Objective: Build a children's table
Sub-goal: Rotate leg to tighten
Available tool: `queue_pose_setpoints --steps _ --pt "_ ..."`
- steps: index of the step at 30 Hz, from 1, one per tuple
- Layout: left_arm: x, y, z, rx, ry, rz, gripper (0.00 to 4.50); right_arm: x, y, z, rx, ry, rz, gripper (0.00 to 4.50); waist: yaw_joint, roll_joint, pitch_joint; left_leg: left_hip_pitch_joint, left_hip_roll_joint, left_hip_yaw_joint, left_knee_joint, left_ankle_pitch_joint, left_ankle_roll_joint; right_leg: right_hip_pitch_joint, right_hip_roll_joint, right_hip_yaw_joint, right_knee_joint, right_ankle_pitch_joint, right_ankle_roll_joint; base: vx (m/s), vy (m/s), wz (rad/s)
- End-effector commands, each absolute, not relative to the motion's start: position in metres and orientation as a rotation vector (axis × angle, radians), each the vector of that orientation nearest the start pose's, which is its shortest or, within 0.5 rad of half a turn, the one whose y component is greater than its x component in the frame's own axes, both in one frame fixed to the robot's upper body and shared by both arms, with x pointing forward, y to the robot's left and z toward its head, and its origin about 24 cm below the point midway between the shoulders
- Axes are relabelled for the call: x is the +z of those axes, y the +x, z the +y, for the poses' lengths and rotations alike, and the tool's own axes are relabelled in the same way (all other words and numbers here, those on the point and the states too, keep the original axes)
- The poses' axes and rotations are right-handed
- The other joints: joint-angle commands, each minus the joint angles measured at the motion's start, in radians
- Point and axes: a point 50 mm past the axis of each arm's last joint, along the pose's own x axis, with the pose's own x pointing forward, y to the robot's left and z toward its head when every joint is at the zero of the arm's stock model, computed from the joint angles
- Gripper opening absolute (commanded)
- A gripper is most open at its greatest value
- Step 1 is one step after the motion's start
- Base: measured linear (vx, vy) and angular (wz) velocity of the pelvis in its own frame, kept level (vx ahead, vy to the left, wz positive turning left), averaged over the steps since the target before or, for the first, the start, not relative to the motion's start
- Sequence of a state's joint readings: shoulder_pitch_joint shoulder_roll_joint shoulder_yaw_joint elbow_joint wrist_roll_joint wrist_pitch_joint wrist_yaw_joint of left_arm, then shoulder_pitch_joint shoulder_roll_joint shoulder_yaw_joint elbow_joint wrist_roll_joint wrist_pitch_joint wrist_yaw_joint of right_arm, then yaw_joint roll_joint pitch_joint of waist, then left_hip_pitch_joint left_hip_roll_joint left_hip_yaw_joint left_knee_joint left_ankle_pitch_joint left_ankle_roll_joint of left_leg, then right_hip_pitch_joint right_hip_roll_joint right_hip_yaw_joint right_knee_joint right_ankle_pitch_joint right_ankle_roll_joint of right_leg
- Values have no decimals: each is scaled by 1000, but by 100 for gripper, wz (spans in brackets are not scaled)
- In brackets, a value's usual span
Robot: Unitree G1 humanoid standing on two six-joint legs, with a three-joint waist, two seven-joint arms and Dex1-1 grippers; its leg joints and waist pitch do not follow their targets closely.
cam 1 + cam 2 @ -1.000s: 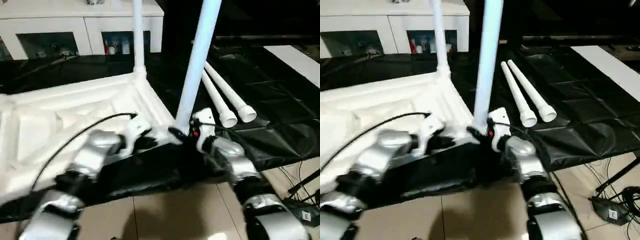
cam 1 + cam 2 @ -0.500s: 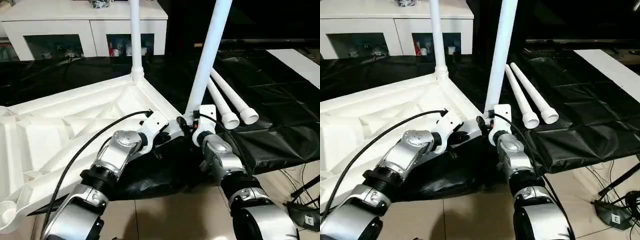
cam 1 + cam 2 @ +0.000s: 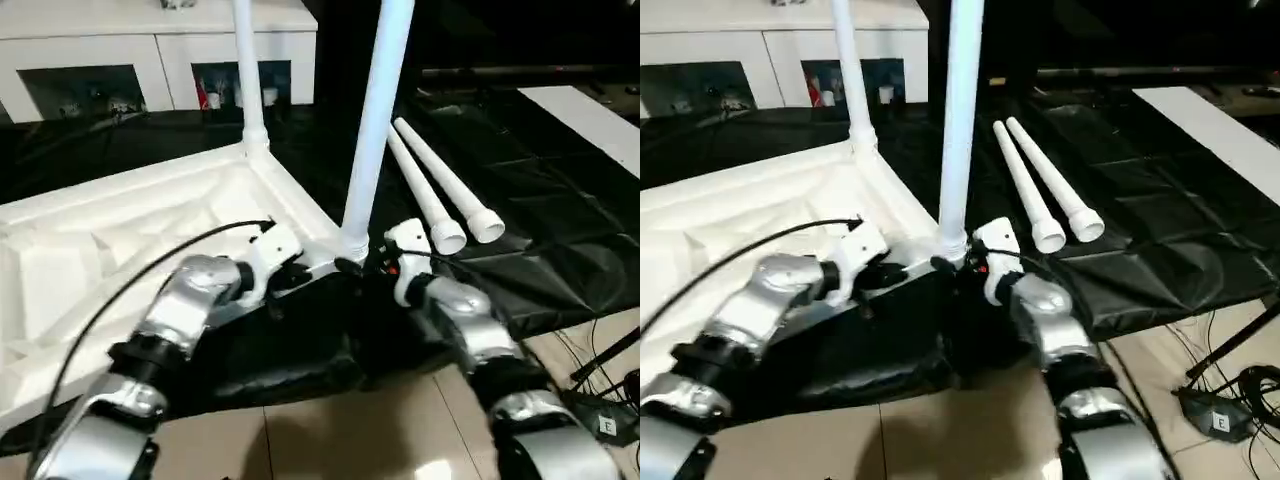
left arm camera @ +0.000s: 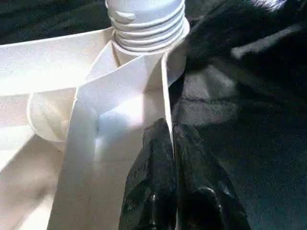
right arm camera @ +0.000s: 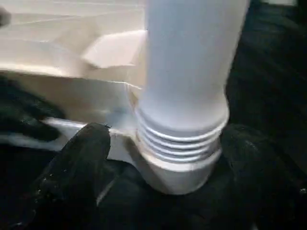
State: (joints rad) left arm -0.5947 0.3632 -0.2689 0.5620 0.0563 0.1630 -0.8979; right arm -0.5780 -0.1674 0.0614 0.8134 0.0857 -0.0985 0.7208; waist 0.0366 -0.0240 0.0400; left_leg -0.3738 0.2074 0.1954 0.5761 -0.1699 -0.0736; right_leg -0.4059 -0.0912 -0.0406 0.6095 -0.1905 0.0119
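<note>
L gripper (image 4: 170,158) is clenched on the thin edge wall of the tabletop (image 3: 120,240), one black finger each side of the rim, just beside the near corner socket. R gripper (image 5: 165,158) is released: its two fingers (image 5: 79,163) stand apart on either side of the threaded base of the near leg (image 3: 375,120), not clamping it.

That leg stands upright in the near corner socket, ribbed collar partly showing above the socket. Tabletop lies upside down, ribbed underside up, its near edge at the front edge of the big table (image 3: 560,250), which is covered w/ black sheeting that hangs crumpled over the front.

Legs: 4 total. 2 upright in sockets, the near one and a far leg (image 3: 247,75) at the next corner back. 2 loose legs (image 3: 440,195) lie side by side on the sheet to the right, touching or nearly so, open ends toward the robot.

Room: white cabinet (image 3: 150,55) w/ glass doors behind, small items inside, too blurred to ID. Tiled floor (image 3: 330,440) below; cables and a stand foot at right.
</note>
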Motion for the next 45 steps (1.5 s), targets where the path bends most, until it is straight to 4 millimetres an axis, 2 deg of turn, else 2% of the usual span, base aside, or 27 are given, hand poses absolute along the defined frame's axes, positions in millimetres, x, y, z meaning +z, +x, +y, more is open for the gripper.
queue_pose_setpoints --steps 1,4,7,10,13,15,19,24,27,30,37,41,44,45 --pt "44 321 147 -1100 483 455 0 39 329 -125 938 -110 177 396 8 1 -60 9 19 -8 -62 -206 62 47 -34 26 -60 -55 -252 0 0 0" --pt "49 313 145 -1205 444 443 0 40 323 -129 1035 -146 187 396 9 2 -61 11 21 -5 -58 -184 83 48 -36 28 -53 2 -277 0 0 0" --pt "50 307 145 -1256 438 464 0 41 321 -130 1068 -172 185 396 13 3 -59 14 23 -1 -58 -186 82 45 -36 29 -53 -11 -294 0 0 0" --pt "49 304 145 -1285 428 472 0 41 320 -131 1092 -192 185 396 25 2 -55 21 26 0 -62 -222 62 41 -38 30 -59 -76 -279 0 0 0" --pt "50 300 144 -1329 410 475 0 42 320 -131 1101 -191 184 396 27 2 -53 20 25 -3 -67 -251 37 40 -37 31 -61 -125 -260 0 0 0" --pt "51 299 144 -1329 406 472 0 43 321 -130 1109 -192 187 396 27 1 -55 20 25 -3 -67 -254 30 41 -38 32 -61 -126 -255 0 0 0" --pt "51 299 145 -1323 411 480 0 41 321 -130 1128 -203 207 396 27 -1 -55 18 23 -3 -64 -231 36 42 -37 32 -60 -106 -251 0 0 0" --pt "52 300 147 -1314 414 484 0 41 322 -131 1129 -189 214 342 28 -1 -59 16 22 -3 -61 -197 50 45 -37 30 -54 -62 -261 0 0 0" --pt "52 300 147 -1312 413 487 0 41 323 -132 1128 -184 216 330 27 -1 -58 16 22 -2 -61 -201 52 46 -36 30 -55 -66 -264 0 0 0" --pt "52 301 148 -1311 413 488 0 41 323 -132 1125 -185 214 296 28 -1 -58 16 22 -2 -61 -202 51 46 -37 30 -55 -73 -263 0 0 0" --pt "52 301 147 -1313 412 492 0 41 324 -132 1126 -181 214 274 27 -1 -59 17 22 -2 -58 -191 57 46 -36 29 -52 -53 -270 0 0 0" --pt "52 303 147 -1300 424 485 0 40 326 -131 1073 -170 204 273 27 -2 -59 16 22 -2 -58 -189 57 46 -37 30 -52 -59 -269 0 0 0" --pt "50 314 144 -1186 456 452 0 36 333 -127 926 -138 195 273 22 -2 -55 18 21 -2 -61 -221 39 42 -38 31 -59 -113 -258 0 0 0" --pt "49 323 142 -1094 464 436 0 32 335 -123 852 -104 208 273 20 -3 -54 20 20 -2 -63 -237 27 39 -36 32 -63 -145 -247 0 0 0"
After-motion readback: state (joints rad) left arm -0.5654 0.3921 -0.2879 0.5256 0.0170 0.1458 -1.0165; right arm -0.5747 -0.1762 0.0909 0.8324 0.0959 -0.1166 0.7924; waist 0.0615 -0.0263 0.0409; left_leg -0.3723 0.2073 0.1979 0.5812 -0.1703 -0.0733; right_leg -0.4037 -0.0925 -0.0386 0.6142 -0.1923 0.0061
